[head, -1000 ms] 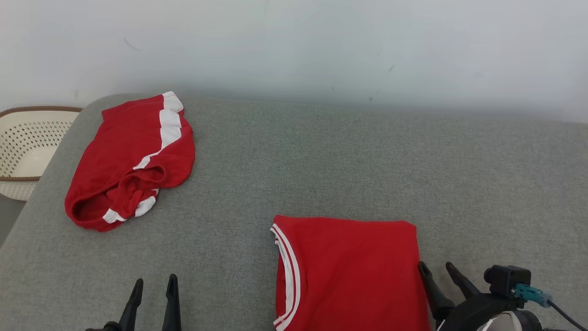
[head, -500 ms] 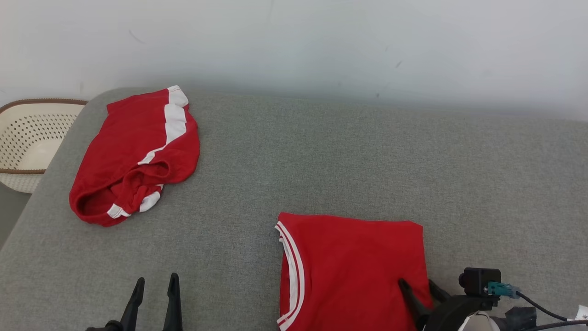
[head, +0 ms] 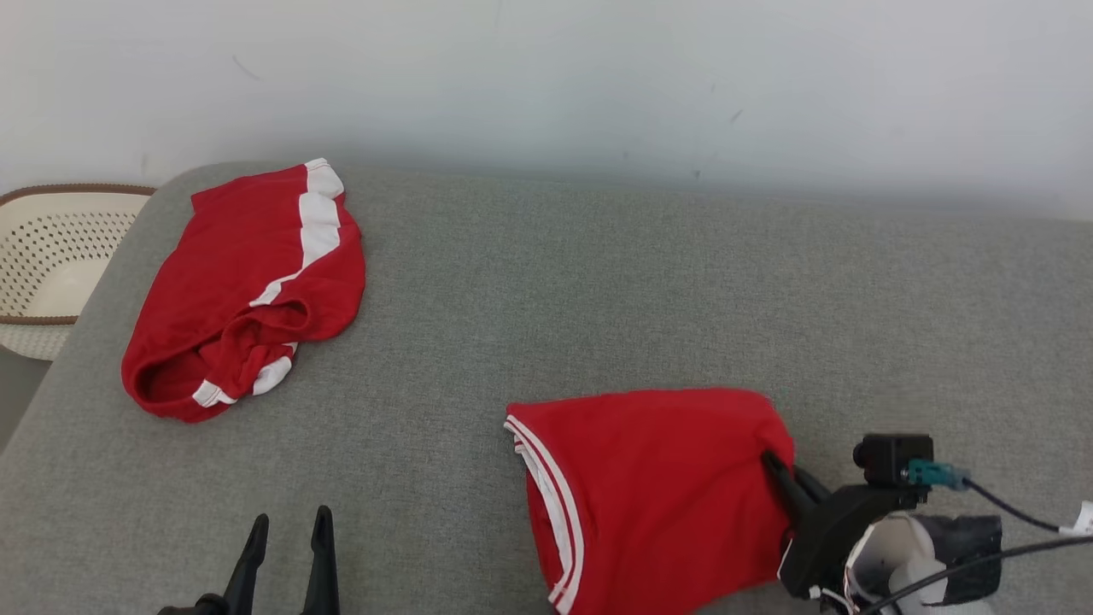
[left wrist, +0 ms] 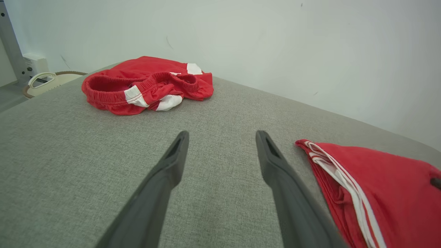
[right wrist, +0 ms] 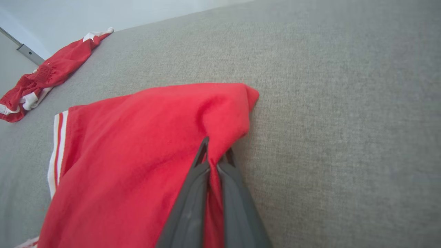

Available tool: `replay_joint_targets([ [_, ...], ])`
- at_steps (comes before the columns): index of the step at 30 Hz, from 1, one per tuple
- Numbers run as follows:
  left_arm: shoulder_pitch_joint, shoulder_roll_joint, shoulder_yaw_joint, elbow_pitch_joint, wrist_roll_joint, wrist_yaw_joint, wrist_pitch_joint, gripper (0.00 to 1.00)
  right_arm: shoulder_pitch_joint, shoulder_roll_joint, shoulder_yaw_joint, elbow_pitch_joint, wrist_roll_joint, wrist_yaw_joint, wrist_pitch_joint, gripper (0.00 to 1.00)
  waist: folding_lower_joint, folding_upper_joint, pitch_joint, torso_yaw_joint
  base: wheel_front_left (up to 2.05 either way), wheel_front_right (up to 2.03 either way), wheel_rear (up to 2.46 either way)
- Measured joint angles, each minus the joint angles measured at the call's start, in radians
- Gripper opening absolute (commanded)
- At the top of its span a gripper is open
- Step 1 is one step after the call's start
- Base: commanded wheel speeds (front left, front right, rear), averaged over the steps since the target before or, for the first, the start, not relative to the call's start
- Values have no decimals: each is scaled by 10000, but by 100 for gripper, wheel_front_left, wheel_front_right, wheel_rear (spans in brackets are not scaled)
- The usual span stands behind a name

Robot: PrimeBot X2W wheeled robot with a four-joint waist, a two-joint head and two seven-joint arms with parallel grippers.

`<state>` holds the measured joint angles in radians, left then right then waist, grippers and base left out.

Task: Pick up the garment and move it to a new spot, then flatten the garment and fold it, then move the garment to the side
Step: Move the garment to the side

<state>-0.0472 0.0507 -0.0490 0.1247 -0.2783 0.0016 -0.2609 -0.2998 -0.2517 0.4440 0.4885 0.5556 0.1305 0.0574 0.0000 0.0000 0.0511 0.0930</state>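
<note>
Edge of folded red garment (right wrist: 137,137) in closed right tool (right wrist: 217,148); left tool (left wrist: 222,136) agape, empty.

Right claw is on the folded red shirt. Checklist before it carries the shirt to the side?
1. Grip: right claw is shut on the right edge of the folded shirt, with cloth between its fingers. ok.
2. All folded layers pinched: cannot tell, the lower layers are hidden.
3. Fold neat: the shirt's right side is raised and rumpled at the pinch. not ok.
4. Left claw is open, holds nothing and is apart from the shirt. ok.
5. Room to the side: bare grey surface lies right of and beyond the shirt. ok.
6. Red shorts lie far to the left, well apart from the shirt. ok.
</note>
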Motion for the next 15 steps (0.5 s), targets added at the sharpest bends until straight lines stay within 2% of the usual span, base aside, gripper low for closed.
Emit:
replay_joint_targets([
  [8,-187,-2,13,-12,0,-92,-2,100,-2232,-761,151,727,13,0,-249,0,0,0,304,-129,0,0,0],
  [15,-506,-2,-90,-297,140,-123,-10,100,-4057,-1739,82,1791,215,0,-593,0,1,1,882,-245,0,0,0],
])
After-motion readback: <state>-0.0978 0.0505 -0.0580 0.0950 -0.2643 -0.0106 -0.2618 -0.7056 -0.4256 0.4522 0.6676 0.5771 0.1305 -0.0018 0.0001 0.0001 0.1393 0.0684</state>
